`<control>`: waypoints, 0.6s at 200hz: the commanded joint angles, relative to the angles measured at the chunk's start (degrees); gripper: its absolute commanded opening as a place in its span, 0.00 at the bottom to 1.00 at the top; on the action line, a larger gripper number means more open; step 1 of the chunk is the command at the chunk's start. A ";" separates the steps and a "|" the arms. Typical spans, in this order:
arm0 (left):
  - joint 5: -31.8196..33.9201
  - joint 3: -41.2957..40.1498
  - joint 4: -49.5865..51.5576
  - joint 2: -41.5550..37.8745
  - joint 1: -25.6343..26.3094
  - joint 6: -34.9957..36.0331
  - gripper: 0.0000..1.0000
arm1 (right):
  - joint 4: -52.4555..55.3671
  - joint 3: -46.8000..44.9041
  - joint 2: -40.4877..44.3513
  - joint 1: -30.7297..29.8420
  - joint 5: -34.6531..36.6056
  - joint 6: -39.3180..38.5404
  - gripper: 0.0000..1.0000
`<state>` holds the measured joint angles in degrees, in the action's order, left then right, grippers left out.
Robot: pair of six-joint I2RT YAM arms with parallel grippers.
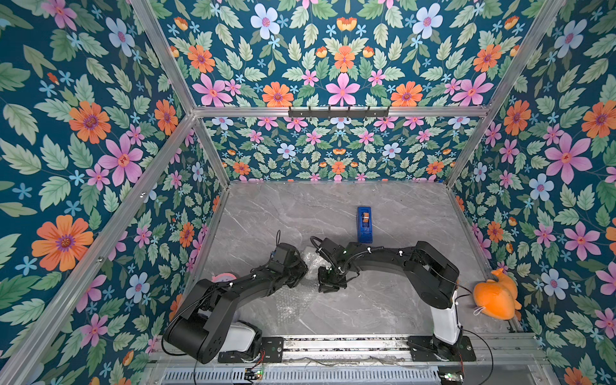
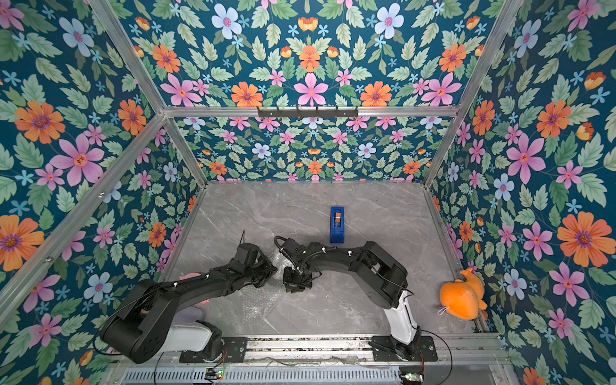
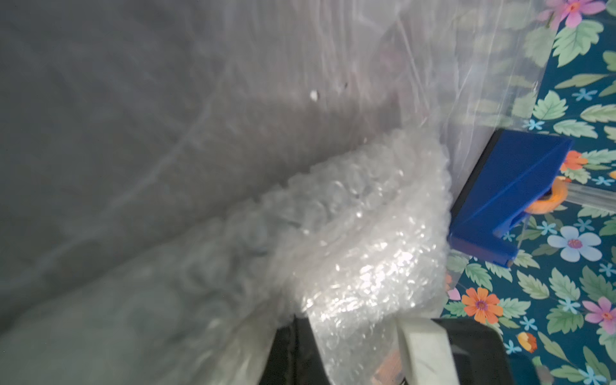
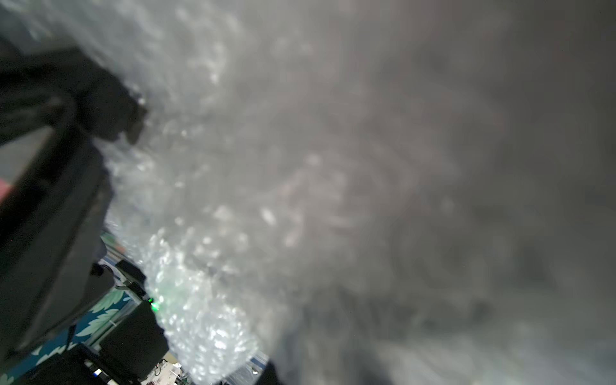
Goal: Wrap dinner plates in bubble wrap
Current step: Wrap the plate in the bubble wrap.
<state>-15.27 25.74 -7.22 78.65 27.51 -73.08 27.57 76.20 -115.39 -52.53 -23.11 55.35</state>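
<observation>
The wrap (image 1: pixel 293 303) lies crumpled on the bench (image 1: pixel 383 206) near the middle of the front edge. Part of it is spread flat toward that edge, and part is bunched up between the two pincers, whose tips nearly meet.

The left pincer (image 1: pixel 301 268) is closed on the bunch. In the left wrist view the wrap (image 3: pixel 360 233) rises from between its fingers (image 3: pixel 423 346).

The right pincer (image 1: pixel 328 286) points down just beside the bunch, on its right. Its wrist view shows mostly blurred wrap (image 4: pixel 200 266), so I cannot tell how far it is open or whether it grips. The plate cannot be made out for certain in any view.

The dispenser (image 1: pixel 364 224) stands behind the pincers, near the bunch but apart from it. A toy (image 1: pixel 496 296) lies against the right edge, and something pink (image 1: pixel 224 277) lies under the left arm by the left edge. Bare bench shows from the right pincer to the right edge and across the back half to both far corners.
</observation>
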 commanded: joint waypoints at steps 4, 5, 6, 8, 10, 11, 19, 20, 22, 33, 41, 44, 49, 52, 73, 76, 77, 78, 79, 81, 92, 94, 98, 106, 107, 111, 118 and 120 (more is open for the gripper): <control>0.43 0.90 3.33 1.07 -0.41 1.85 0.00 | 1.56 3.40 -1.67 3.82 3.51 -2.53 0.16; 0.42 0.90 3.21 1.16 -0.38 1.87 0.00 | 1.67 3.67 -1.76 4.01 3.51 -2.75 0.16; 0.33 0.90 3.11 1.24 -0.37 1.88 0.00 | 1.77 3.90 -1.85 4.10 3.51 -2.86 0.16; 0.22 0.96 2.99 1.39 -0.35 1.78 0.00 | 2.00 4.40 -1.98 4.52 3.51 -3.29 0.16; 0.12 1.04 2.80 1.52 -0.35 1.82 0.00 | 2.28 4.94 -2.24 4.89 3.58 -3.71 0.16; 0.09 1.10 2.77 1.60 -0.39 1.81 0.00 | 2.43 5.19 -2.31 5.03 3.59 -3.87 0.16; -0.19 1.16 2.11 2.23 -0.37 1.65 0.00 | 3.56 7.37 -3.09 6.33 3.68 -5.28 0.16; -0.20 1.20 2.03 2.31 -0.40 1.63 0.00 | 3.72 7.73 -3.22 6.45 3.69 -5.49 0.16; -0.33 1.26 1.88 2.45 -0.41 1.63 0.00 | 4.05 8.26 -3.47 6.67 3.75 -5.93 0.16; -0.66 1.14 1.02 3.33 -0.35 1.48 0.00 | 5.66 11.42 -4.52 7.63 3.70 -8.39 0.16; -0.92 0.93 0.58 3.73 -0.35 1.37 0.00 | 7.27 13.61 -5.06 8.11 3.56 -10.13 0.15; -1.05 0.78 0.36 3.78 -0.39 1.24 0.00 | 7.88 14.41 -5.21 8.26 3.52 -10.97 0.15; -1.33 0.48 0.00 3.88 -0.35 1.04 0.00 | 8.80 15.46 -5.18 8.32 3.51 -12.23 0.14; -1.53 0.34 -0.21 3.94 -0.35 0.87 0.00 | 9.45 15.99 -5.05 8.32 3.63 -12.87 0.14; -2.38 -0.88 -1.20 2.83 -0.35 0.42 0.00 | 13.05 17.44 -1.74 7.70 6.09 -15.74 0.14; -2.40 -0.95 -1.26 2.57 -0.35 0.28 0.00 | 13.18 17.36 -1.09 7.44 6.41 -15.93 0.14; -2.40 -1.00 -1.28 2.48 -0.35 0.25 0.00 | 13.19 17.34 -0.90 7.31 6.54 -16.00 0.14; -2.49 -1.06 -1.29 2.39 -0.35 0.28 0.00 | 13.20 17.28 -0.72 7.25 6.65 -16.03 0.14; -2.49 -1.09 -1.30 2.30 -0.35 0.29 0.00 | 13.20 17.25 -0.58 7.13 6.75 -16.09 0.14; -2.55 -1.18 -1.30 2.14 -0.35 0.24 0.00 | 13.16 17.23 -0.19 6.88 7.00 -16.16 0.14; -2.91 -1.80 -1.60 1.06 -0.35 -0.07 0.00 | 14.30 18.04 0.52 5.56 8.42 -16.34 0.14; -2.92 -1.87 -1.64 0.91 -0.35 -0.12 0.00 | 14.62 18.37 0.45 5.30 8.54 -16.33 0.14; -3.00 -1.95 -1.65 0.50 -0.35 -0.28 0.00 | 15.19 18.99 0.20 4.83 8.75 -16.36 0.13; -2.89 -2.06 -1.57 -0.21 -0.35 -0.33 0.00 | 15.29 19.84 -0.36 4.11 8.67 -16.09 0.13; -2.87 -2.03 -1.57 -0.27 -0.35 -0.32 0.00 | 15.26 19.94 -0.53 4.02 8.64 -16.03 0.13; -2.80 -2.08 -1.44 -0.60 -0.35 -0.32 0.00 | 15.00 20.30 -1.03 3.86 8.39 -15.70 0.13; -2.50 -2.01 -1.18 -1.06 -0.35 -0.28 0.00 | 14.44 21.04 -2.25 3.52 7.44 -15.10 0.13; -2.47 -1.94 -1.10 -1.11 -0.35 -0.21 0.00 | 14.22 21.25 -2.70 3.45 7.16 -14.88 0.13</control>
<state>-17.19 23.90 -11.53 78.70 27.14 -73.19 39.57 95.79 -115.68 -48.18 -16.36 40.34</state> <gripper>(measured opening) 0.050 0.130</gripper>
